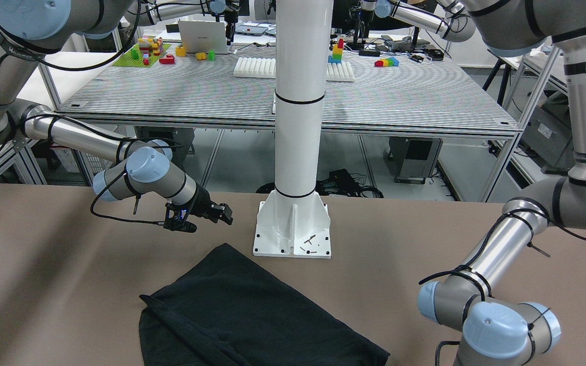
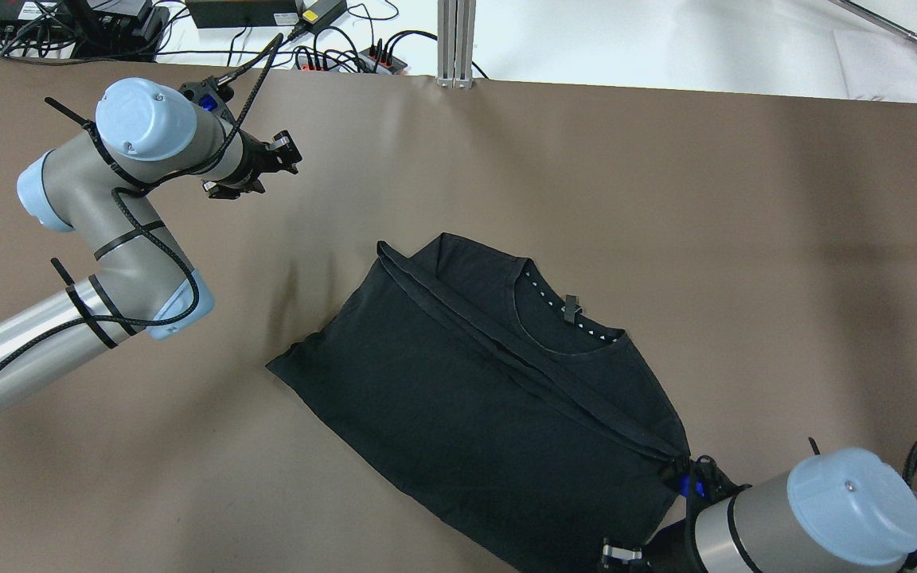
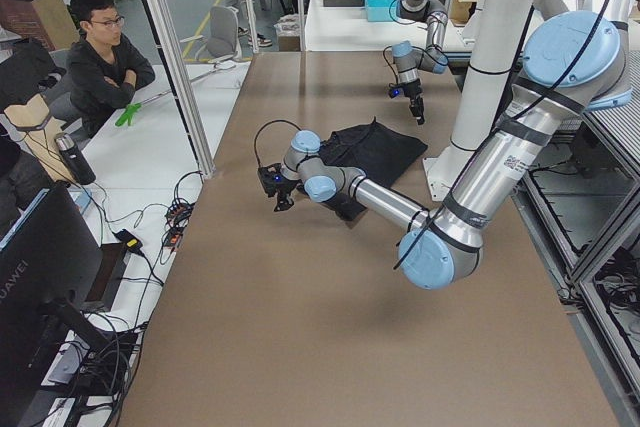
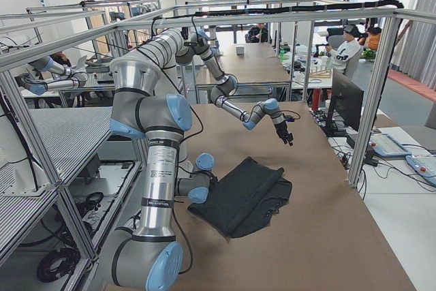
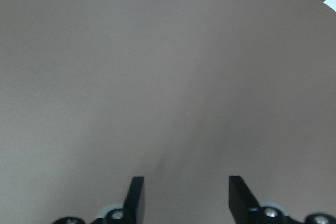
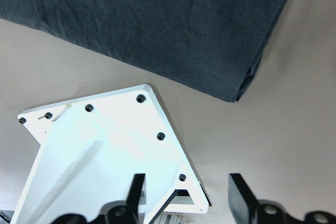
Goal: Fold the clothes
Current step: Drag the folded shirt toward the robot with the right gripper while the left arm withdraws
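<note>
The left gripper [image 2: 290,156] at upper left and the right gripper [image 6: 184,179] are hanging spread and empty; the half-folded shirt [image 2: 458,398] is likely awaiting another edge grasp.

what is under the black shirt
The black thin fabric garment lies flat on the brown tabletop, which shows beside its edges. Anything directly beneath is covered by the cloth.

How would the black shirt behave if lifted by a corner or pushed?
Probably floppy: the shirt lies flat in thin folded layers, so a lifted corner would likely drape and unfold. Pushed, its wrinkled matte cloth would probably bunch rather than slide.
</note>
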Controlling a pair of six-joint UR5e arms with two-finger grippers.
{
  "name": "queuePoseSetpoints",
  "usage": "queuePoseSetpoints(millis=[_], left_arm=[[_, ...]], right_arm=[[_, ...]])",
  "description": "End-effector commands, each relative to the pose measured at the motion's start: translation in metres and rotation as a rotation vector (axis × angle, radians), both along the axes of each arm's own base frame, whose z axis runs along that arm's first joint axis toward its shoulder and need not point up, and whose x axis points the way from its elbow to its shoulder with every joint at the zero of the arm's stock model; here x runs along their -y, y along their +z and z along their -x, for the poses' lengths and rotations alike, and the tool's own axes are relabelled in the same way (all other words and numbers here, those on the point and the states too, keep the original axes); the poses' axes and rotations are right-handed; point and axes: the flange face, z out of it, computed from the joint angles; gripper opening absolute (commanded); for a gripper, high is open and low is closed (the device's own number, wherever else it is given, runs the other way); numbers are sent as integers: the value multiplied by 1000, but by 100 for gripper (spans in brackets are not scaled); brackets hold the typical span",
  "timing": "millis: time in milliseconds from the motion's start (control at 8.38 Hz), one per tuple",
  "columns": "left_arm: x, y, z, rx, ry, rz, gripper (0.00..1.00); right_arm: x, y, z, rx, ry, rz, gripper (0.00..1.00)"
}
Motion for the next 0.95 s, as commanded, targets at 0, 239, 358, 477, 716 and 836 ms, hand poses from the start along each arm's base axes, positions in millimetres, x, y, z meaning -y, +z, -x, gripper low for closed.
queuePoseSetpoints(millis=[0, 239, 358, 477, 716, 836], left_arm=[[-17, 10, 1, -39, 68, 43, 62], [-102, 13, -13, -96, 164, 43, 61], [-131, 19, -9, -122, 160, 78, 61], [-160, 31, -21, -131, 183, 115, 61], [-207, 33, -61, -176, 183, 113, 61], [-217, 29, -74, -179, 193, 102, 60]], right_arm=[[3, -16, 13, 46, 9, -18, 94], [8, -21, 15, 54, 43, -31, 94], [12, -20, 17, 46, 85, -49, 94], [16, -18, 18, 36, 119, -62, 94], [22, -7, 25, 10, 135, -66, 95], [23, -6, 26, 8, 138, -66, 94]])
